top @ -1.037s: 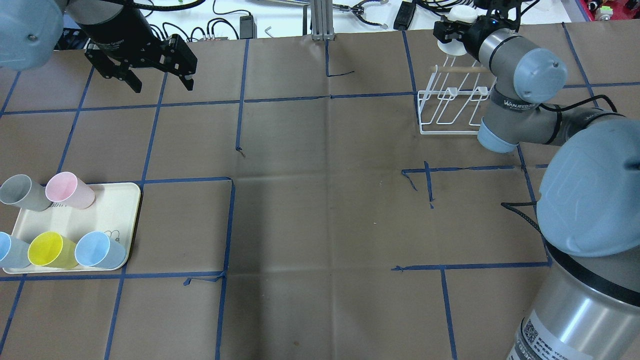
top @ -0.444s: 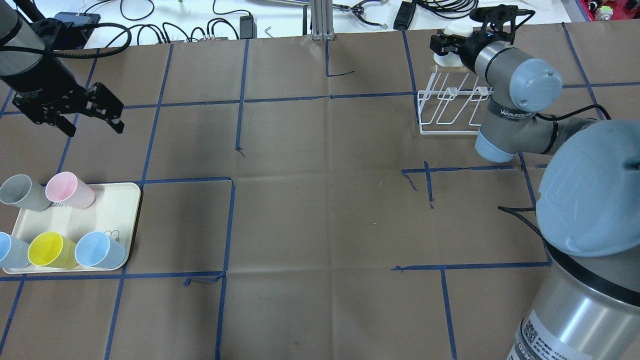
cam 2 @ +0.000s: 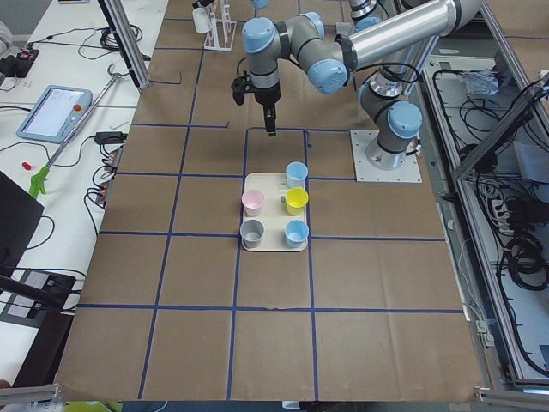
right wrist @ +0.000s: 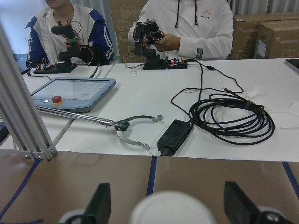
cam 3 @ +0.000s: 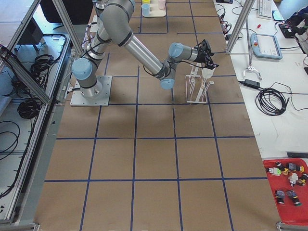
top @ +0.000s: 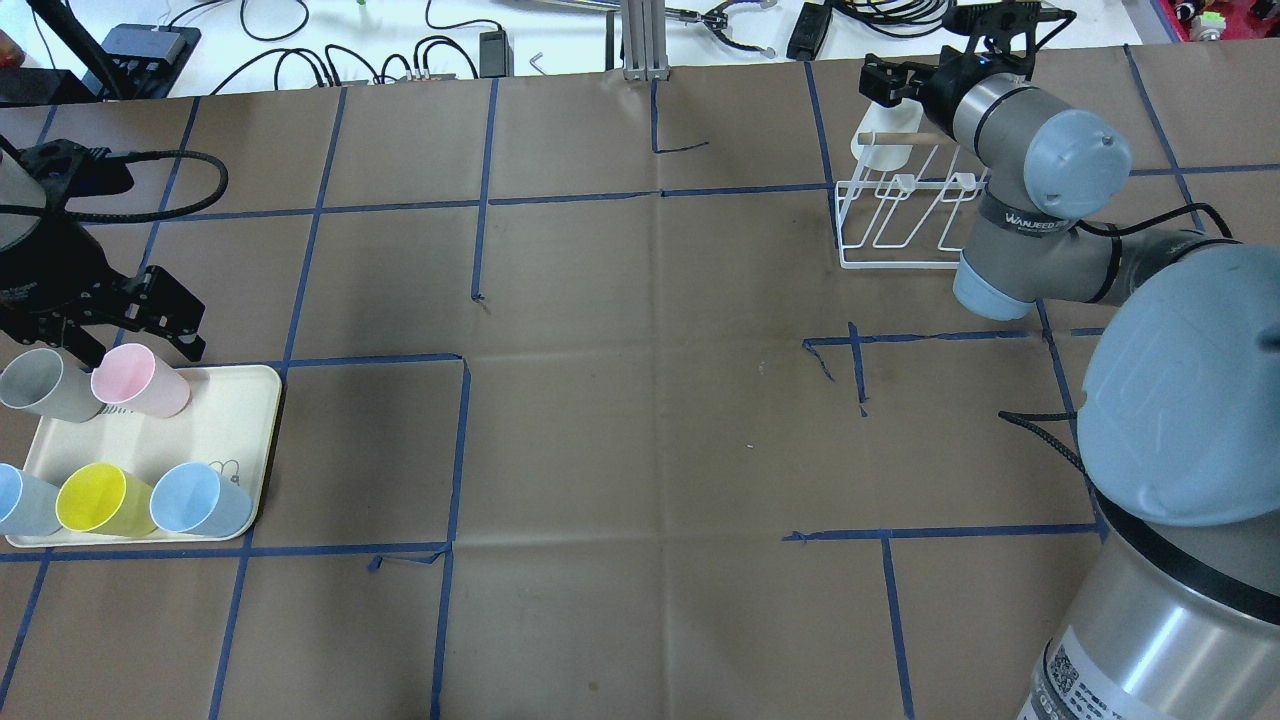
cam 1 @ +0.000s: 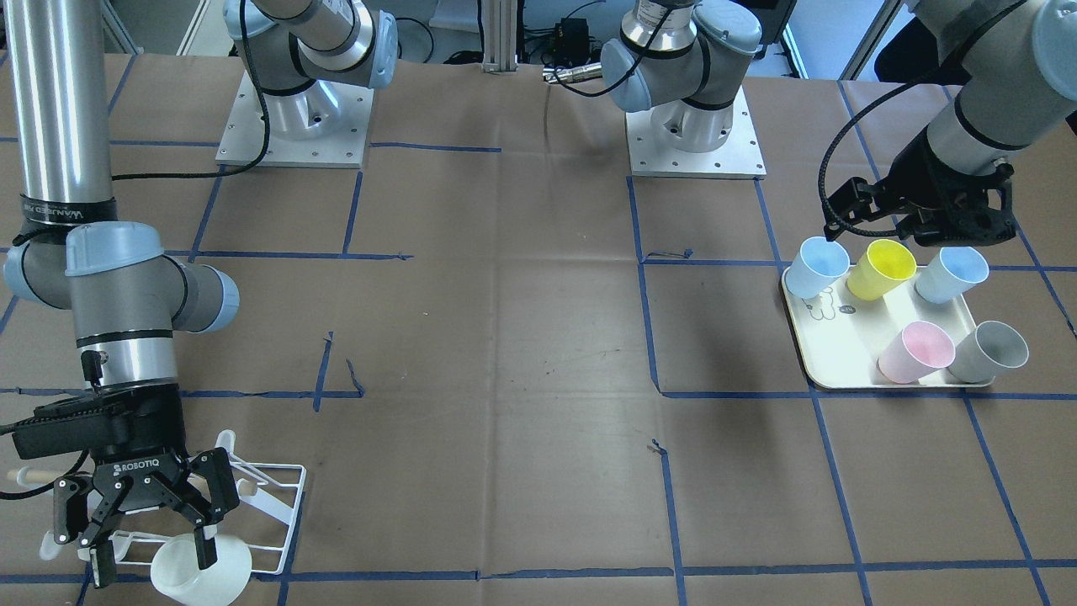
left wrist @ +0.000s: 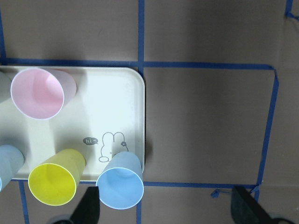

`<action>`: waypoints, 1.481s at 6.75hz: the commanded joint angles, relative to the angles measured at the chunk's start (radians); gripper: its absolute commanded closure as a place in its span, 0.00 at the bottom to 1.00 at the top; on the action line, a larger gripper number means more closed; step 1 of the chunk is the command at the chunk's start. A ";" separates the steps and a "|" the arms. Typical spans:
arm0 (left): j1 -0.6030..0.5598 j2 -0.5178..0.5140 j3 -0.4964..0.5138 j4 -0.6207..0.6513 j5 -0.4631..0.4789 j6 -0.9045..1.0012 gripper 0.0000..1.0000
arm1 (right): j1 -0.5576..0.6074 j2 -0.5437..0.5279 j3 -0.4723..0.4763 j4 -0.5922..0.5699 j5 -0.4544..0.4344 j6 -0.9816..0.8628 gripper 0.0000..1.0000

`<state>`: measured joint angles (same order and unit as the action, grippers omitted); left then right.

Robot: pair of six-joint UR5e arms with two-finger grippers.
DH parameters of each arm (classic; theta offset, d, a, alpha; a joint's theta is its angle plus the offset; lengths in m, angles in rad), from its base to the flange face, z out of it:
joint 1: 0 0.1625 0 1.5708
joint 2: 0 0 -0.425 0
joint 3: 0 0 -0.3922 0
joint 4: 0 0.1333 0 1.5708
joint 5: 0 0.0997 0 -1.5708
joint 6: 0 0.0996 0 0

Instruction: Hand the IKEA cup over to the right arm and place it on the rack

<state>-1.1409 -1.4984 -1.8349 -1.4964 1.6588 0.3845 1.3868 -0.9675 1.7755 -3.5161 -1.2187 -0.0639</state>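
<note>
A white IKEA cup (top: 870, 146) sits upside down on the far end of the white wire rack (top: 900, 222), by its wooden dowel (top: 897, 137). My right gripper (cam 1: 151, 566) is open, just above the cup (cam 1: 210, 576). In the right wrist view the cup's bottom (right wrist: 173, 208) lies between the spread fingers (right wrist: 100, 205) without touching them. My left gripper (top: 135, 345) is open and empty. It hangs over the edge of the cream tray (top: 225, 425), near a light blue cup.
The tray also holds a grey cup (top: 42, 385), a yellow cup (top: 100, 500) and two light blue cups (top: 200, 502). Cables and tools lie beyond the table's far edge (top: 480, 50). Operators sit there (right wrist: 187, 23).
My left arm swung from the far left corner toward me, to the tray. The white cup went down from the right gripper onto the rack, and the gripper now stands open just above it.
</note>
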 commanded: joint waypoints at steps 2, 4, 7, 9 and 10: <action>0.119 0.082 -0.171 0.068 0.032 0.110 0.01 | 0.046 -0.139 0.013 0.002 -0.001 0.003 0.00; 0.125 0.151 -0.275 0.108 0.024 0.113 0.01 | 0.101 -0.236 0.047 0.015 0.001 0.009 0.00; 0.124 0.083 -0.334 0.233 -0.042 0.120 0.03 | 0.127 -0.406 0.212 0.055 0.011 0.353 0.00; 0.124 0.011 -0.345 0.290 -0.039 0.166 0.02 | 0.188 -0.454 0.255 0.049 0.014 0.589 0.00; 0.124 -0.012 -0.346 0.327 -0.037 0.172 0.03 | 0.231 -0.454 0.259 0.049 0.014 0.789 0.00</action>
<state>-1.0170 -1.4781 -2.1775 -1.2093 1.6211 0.5436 1.5706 -1.4117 2.0215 -3.4650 -1.2051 0.5191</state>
